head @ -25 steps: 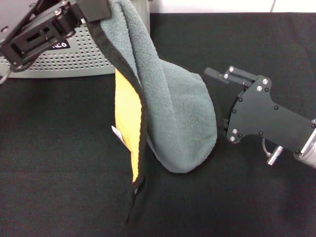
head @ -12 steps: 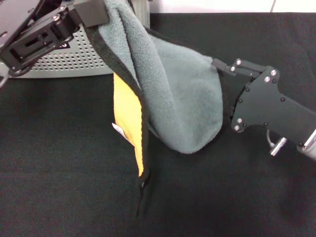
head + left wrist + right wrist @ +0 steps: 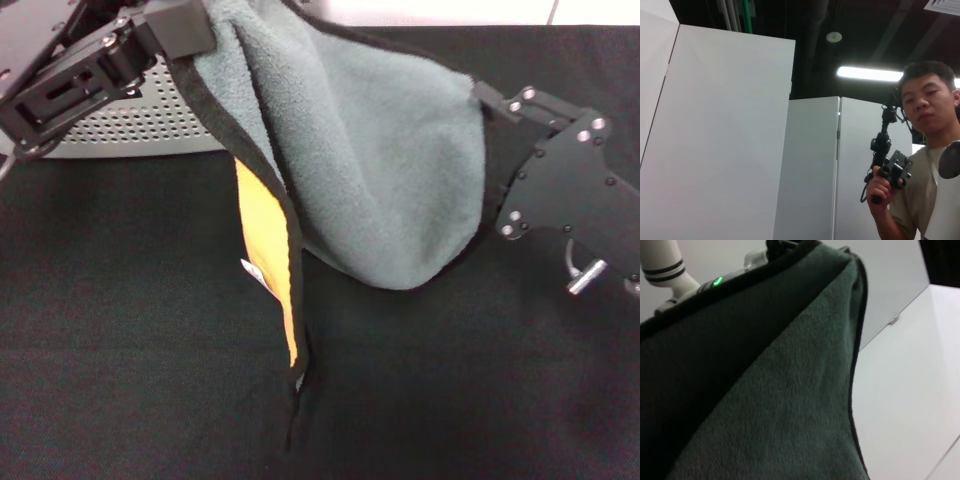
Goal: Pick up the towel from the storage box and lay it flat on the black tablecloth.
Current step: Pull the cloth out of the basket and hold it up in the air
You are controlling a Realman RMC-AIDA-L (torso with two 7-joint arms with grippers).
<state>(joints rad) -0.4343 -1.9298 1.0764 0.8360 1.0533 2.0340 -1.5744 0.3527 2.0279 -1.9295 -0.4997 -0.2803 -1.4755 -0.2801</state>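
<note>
Now | left hand grasping towel (image 3: 370,170) edge, right hand closing on another | aloft over black tablecloth (image 3: 130,340)

The towel (image 3: 370,170) covers much of the storage box (image 3: 130,125), whose label is mostly blocked. The towel's top edge runs beyond the head view's upper border.

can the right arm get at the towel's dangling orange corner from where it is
Probably not directly: the right end effector is at the towel's far edge, and the hanging grey fold lies between it and the orange corner on the left end effector's side.
</note>
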